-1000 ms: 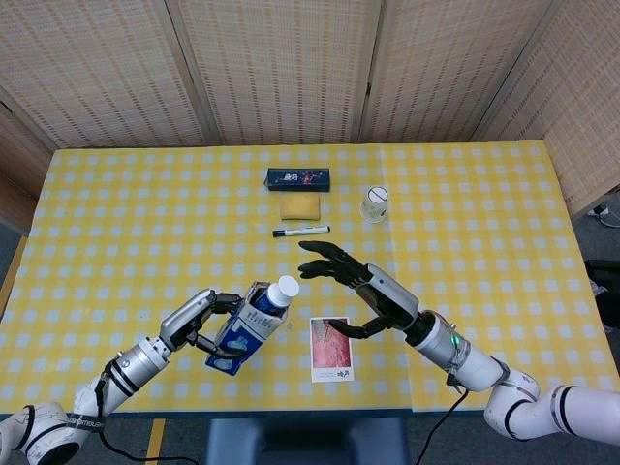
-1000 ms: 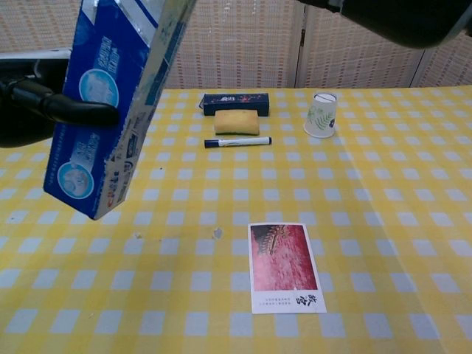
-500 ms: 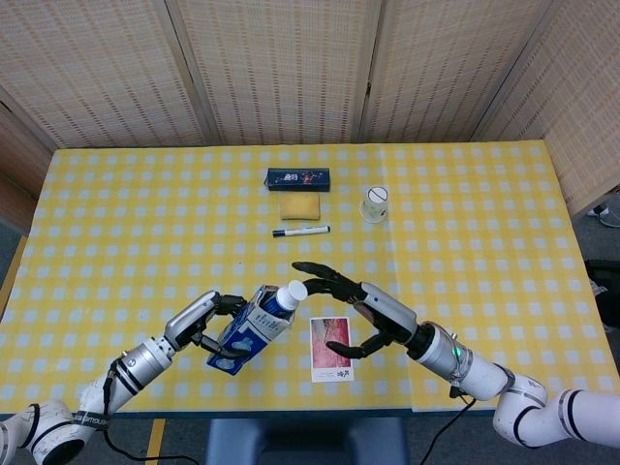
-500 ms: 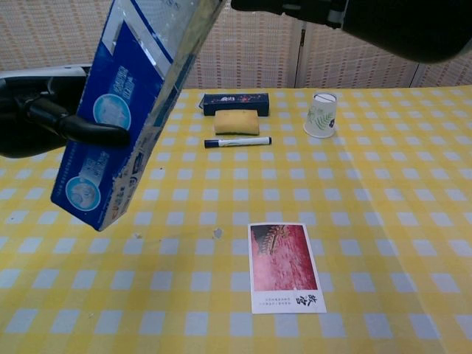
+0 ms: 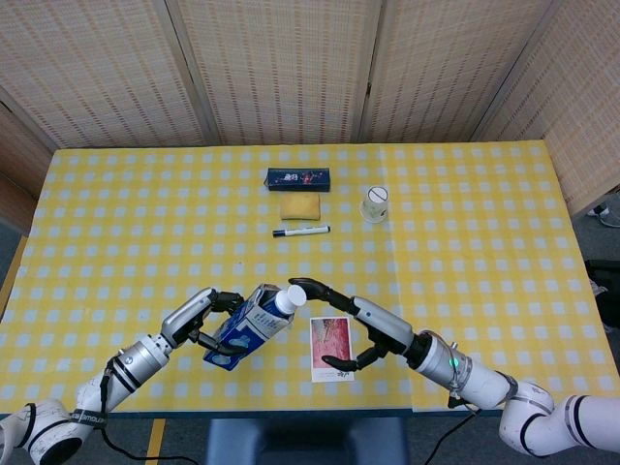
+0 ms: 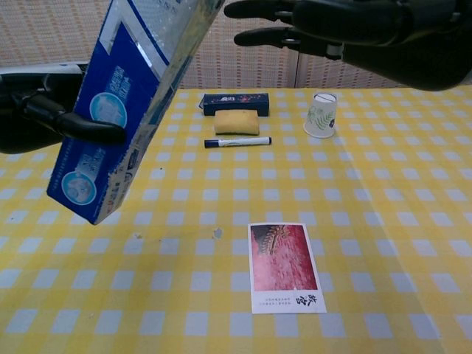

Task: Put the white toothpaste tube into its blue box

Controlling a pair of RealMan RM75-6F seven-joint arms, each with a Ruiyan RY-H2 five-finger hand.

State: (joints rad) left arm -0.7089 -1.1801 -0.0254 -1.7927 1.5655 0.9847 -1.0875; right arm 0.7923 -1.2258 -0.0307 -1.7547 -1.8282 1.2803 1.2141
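My left hand [image 5: 199, 317] grips the blue toothpaste box [image 5: 242, 326] and holds it tilted above the table, open end up and to the right. The white toothpaste tube [image 5: 290, 297] sticks out of that open end, only its cap end showing. My right hand [image 5: 360, 327] is spread just right of the cap, one fingertip touching it or nearly so. In the chest view the box [image 6: 125, 103] fills the upper left, held by my left hand [image 6: 44, 118], and my right hand [image 6: 346, 33] hangs open at the top right; the tube is hidden there.
A red picture card [image 5: 331, 348] lies on the yellow checked table [image 5: 484, 242] under my right hand. Further back are a marker pen [image 5: 300, 231], a yellow sponge [image 5: 300, 207], a dark blue box [image 5: 298, 178] and a paper cup [image 5: 374, 204].
My right hand has come down and left toward the tube's cap, fingers still spread. The box has tilted over further and dropped a little in my left hand.
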